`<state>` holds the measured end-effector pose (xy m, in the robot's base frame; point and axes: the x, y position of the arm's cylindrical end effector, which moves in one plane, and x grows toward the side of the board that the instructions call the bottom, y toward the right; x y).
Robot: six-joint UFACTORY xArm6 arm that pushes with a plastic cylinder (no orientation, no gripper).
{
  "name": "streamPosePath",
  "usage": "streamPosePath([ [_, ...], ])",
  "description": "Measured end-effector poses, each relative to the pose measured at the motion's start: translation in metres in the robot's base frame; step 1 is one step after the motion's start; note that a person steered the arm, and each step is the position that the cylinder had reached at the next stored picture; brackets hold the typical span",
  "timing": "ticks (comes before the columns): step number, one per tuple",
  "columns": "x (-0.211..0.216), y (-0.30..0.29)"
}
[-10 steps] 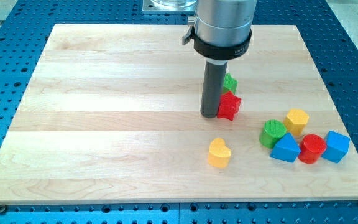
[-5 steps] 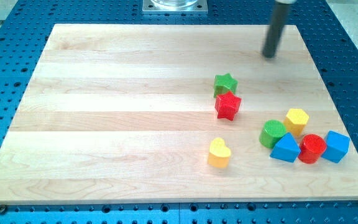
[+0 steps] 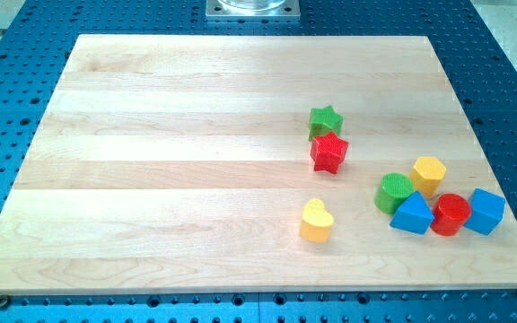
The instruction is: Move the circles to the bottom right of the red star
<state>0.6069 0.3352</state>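
The red star [image 3: 329, 152] lies right of the board's middle, touching the green star [image 3: 326, 120] just above it. The green circle [image 3: 393, 193] and the red circle [image 3: 451, 213] sit in a cluster toward the view's bottom right, below and to the right of the red star. The green circle touches the blue triangle [image 3: 412, 214], which lies between the two circles. My tip and the rod do not show in the view.
A yellow hexagon [image 3: 428, 174] sits above the cluster, and a blue cube [image 3: 485, 211] at its right end. A yellow heart [image 3: 316, 221] lies alone below the red star. The wooden board [image 3: 151, 161] rests on a blue perforated table.
The rod stood just left of the red star, then moved to the view's top right, and has now left the view. No block has moved.
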Motion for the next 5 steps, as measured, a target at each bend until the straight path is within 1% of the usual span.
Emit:
streamPosePath([
  [1,0.004,-0.037],
  [2,-0.017,-0.072],
  [5,-0.063,-0.111],
])
